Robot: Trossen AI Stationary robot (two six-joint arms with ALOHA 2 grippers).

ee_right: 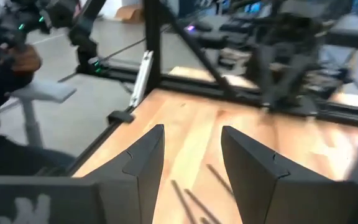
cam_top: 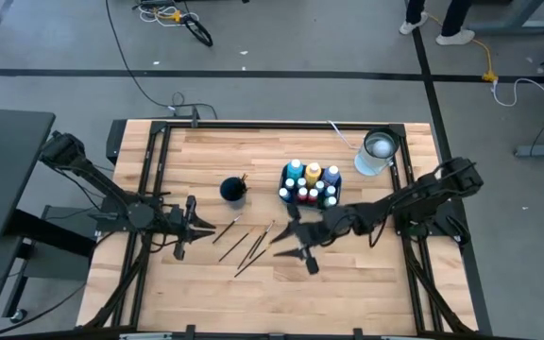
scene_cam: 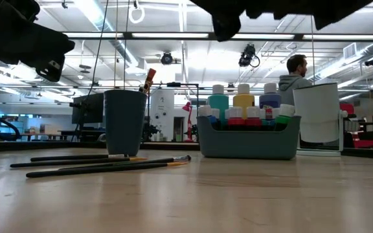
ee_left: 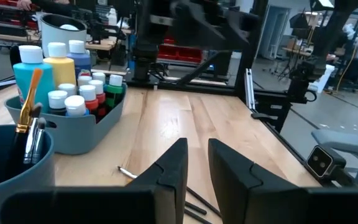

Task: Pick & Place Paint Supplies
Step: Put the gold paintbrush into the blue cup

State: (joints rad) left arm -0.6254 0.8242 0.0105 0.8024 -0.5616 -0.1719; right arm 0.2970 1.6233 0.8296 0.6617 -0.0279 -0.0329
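Bright overhead ceiling lights [scene_cam: 102, 13]; right wrist view blurred, tabletop [scene_cam: 238, 194] glossy

A robotics lab or large open workshop hall is shown. A butcher-block wooden table [cam_top: 348, 283] is framed by black metal rails and is set on a grey concrete floor [cam_top: 281, 38] marked with dark tape lines. Loose cables [cam_top: 173, 13] are seen on the floor beyond the table's far edge. Behind the table, long rows of ceiling strip lights [scene_cam: 96, 10], exposed overhead framing and hanging equipment are visible. Further workbenches, monitors and red storage bins are ranged in the background beyond the table, where a person [scene_cam: 294, 74] is seen from behind.
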